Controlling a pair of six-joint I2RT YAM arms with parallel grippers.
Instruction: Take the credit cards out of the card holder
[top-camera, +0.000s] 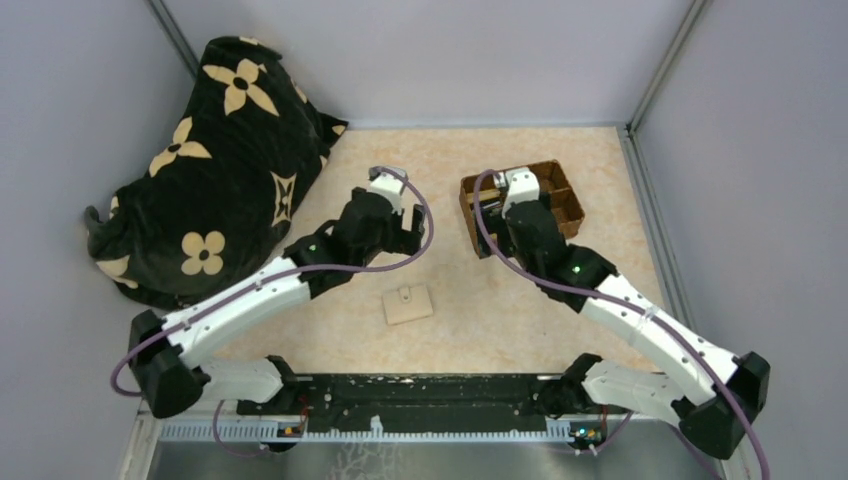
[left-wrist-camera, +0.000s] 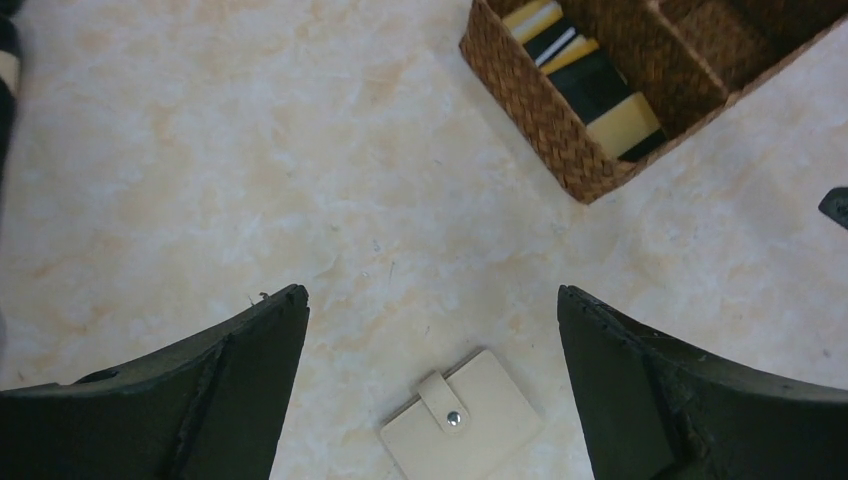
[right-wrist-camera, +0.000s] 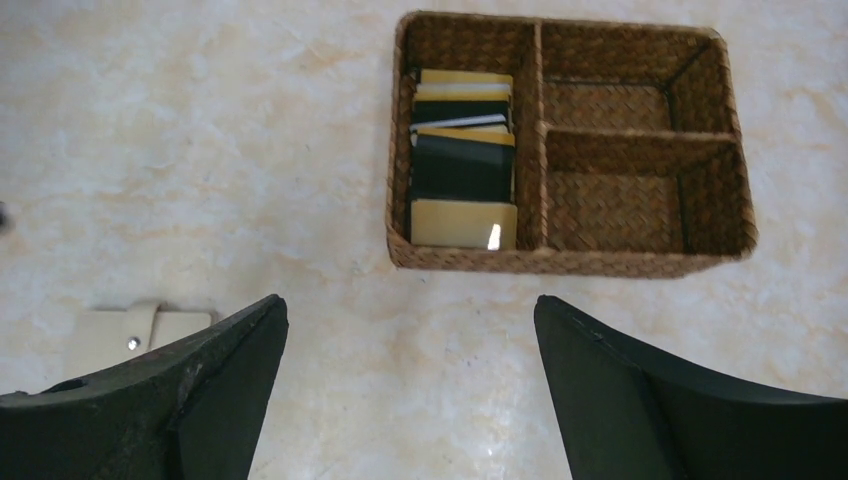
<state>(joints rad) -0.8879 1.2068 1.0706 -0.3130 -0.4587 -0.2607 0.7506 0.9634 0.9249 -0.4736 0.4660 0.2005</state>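
Showing both arms poised over the marbled beige table (left-wrist-camera: 200, 150), each tool pointed mostly forward and tilted slightly down. Left gripper (left-wrist-camera: 430, 296): jaws spread wide, with only tabletop between them and, nearer the wrist, the card holder (left-wrist-camera: 462, 415). The holder lies flat and folded shut, cream outer face up, its small tab fastened by a metal snap. It sits between the two dark fingers (left-wrist-camera: 250, 380), a little closer to the one at the right of the wrist view, and touches neither. Ahead of this gripper and off to its right stands the brown woven tray (left-wrist-camera: 530, 110), only a corner of it in that view. Right gripper (right-wrist-camera: 410, 300): jaws likewise wide apart, clasping nothing. The tray is directly ahead of its fingertips, well clear of them, and has three compartments. The credit cards (right-wrist-camera: 463, 160) lie in the long compartment on the side toward the left arm, overlapped in a row, tan-gold faces alternating with dark bands. From this gripper the card holder is off to the left, partly hidden behind the finger on that side. Overhead, the holder rests nearer the arm bases than either gripper, roughly midway between them and apart from the tray. A black cloth with tan flower motifs (top-camera: 215, 150) is heaped at the left arm's outer side
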